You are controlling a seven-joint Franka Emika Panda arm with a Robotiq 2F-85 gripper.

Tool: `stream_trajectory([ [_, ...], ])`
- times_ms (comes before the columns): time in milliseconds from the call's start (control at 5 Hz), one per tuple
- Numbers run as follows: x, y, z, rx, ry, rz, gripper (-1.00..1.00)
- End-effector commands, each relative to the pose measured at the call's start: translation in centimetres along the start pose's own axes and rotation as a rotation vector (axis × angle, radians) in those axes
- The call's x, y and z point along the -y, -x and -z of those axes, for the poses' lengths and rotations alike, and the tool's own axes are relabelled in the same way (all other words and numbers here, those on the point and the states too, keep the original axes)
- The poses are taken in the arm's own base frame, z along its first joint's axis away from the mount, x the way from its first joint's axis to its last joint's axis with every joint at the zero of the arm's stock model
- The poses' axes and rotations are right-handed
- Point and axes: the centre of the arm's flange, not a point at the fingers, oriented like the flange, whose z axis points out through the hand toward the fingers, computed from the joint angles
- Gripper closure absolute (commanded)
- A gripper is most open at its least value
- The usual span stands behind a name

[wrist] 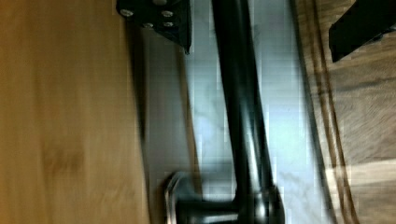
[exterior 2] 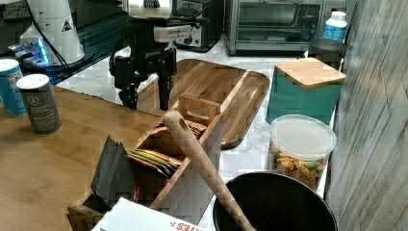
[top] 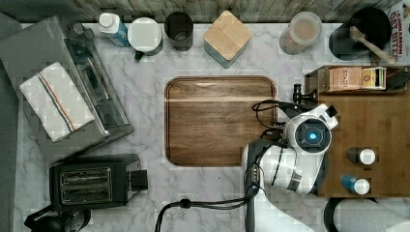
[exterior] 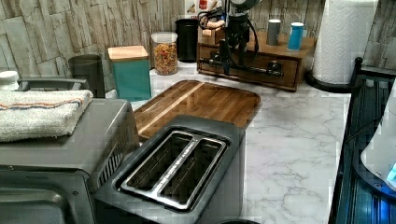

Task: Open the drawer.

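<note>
The drawer (exterior: 259, 57) is the brown front of the bamboo box unit (top: 372, 125) and looks flush with it. Its long black bar handle (exterior: 250, 70) runs across the front on two posts, and one end of the handle (top: 298, 93) pokes out past the arm in the top view. My gripper (exterior 2: 146, 98) hangs straight down at the unit's front edge, open. In the wrist view the handle (wrist: 240, 102) passes between my two fingers (wrist: 161, 16), which are not touching it. In the left view the gripper (exterior: 232, 58) sits over the handle's left part.
The dark wooden tray (top: 217, 121) lies right in front of the drawer. Two small bottles (top: 361, 155) and a tea caddy (top: 358, 78) stand on the unit. A teal canister (top: 227, 36), jars, a toaster (top: 92, 183) and a toaster oven (top: 63, 92) are farther off.
</note>
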Motion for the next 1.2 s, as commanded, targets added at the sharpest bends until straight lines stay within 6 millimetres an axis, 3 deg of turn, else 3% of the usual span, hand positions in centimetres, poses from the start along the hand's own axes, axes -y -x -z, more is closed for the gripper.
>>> stream_trajectory([
  [200, 2.6, 1.1, -1.1, -0.001, -0.006, 0.007, -1.00],
  [600, 1.3, 1.1, -3.8, -0.016, -0.026, 0.074, -1.00],
  [800, 2.2, 0.9, -2.7, 0.052, -0.040, 0.062, -1.00],
  [1200, 7.3, 2.0, -0.1, 0.037, -0.113, 0.133, -1.00],
])
